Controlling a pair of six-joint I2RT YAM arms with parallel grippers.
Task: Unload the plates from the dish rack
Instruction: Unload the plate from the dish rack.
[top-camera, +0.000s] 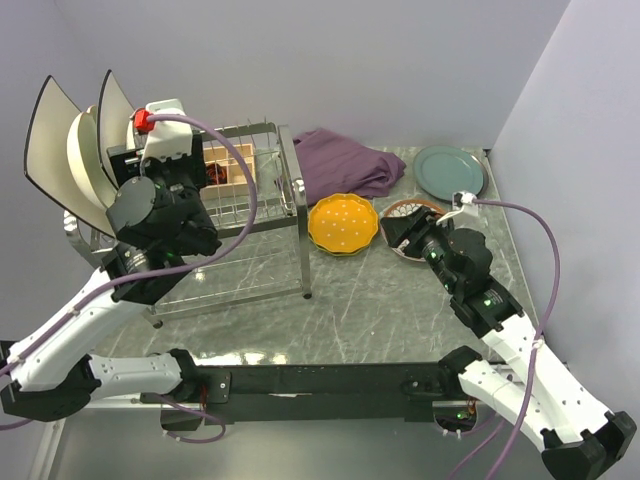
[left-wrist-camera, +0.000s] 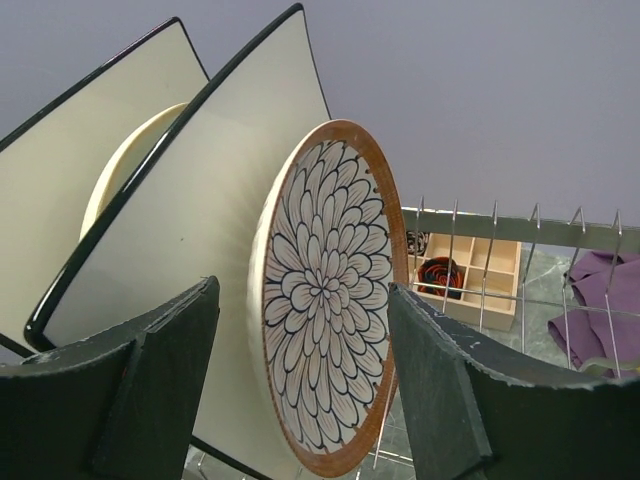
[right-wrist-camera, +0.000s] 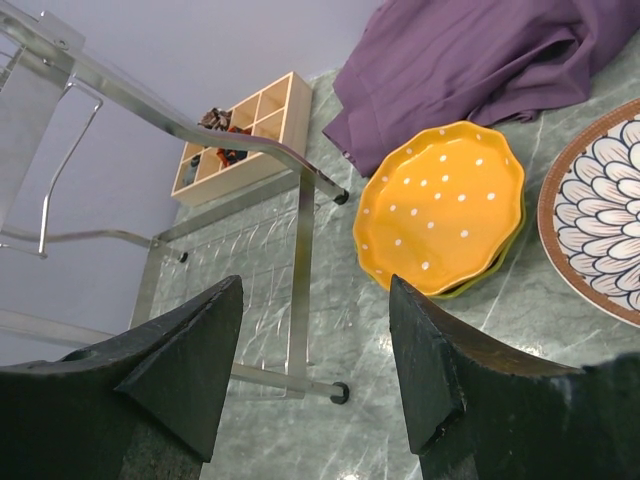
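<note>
The left claw (left-wrist-camera: 303, 300) is straddling, wide, the brown-patterned plate (left-wrist-camera: 330, 295) standing upright in the dish rack (left-wrist-camera: 520, 232), not yet gripping. The next move is probably calling for a pinch on its rim, then a lift clear. The right claw (right-wrist-camera: 315, 290) is hanging wide, empty, over the tabletop (right-wrist-camera: 500, 330)

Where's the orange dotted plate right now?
Top view, centre: the orange dotted plate lies flat right of the dish rack, near the purple cloth.

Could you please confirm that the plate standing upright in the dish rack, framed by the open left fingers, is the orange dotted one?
Not quite: the left wrist view shows the brown-rimmed petal-patterned plate there, upright in the dish rack, framed by the open left fingers.
</note>
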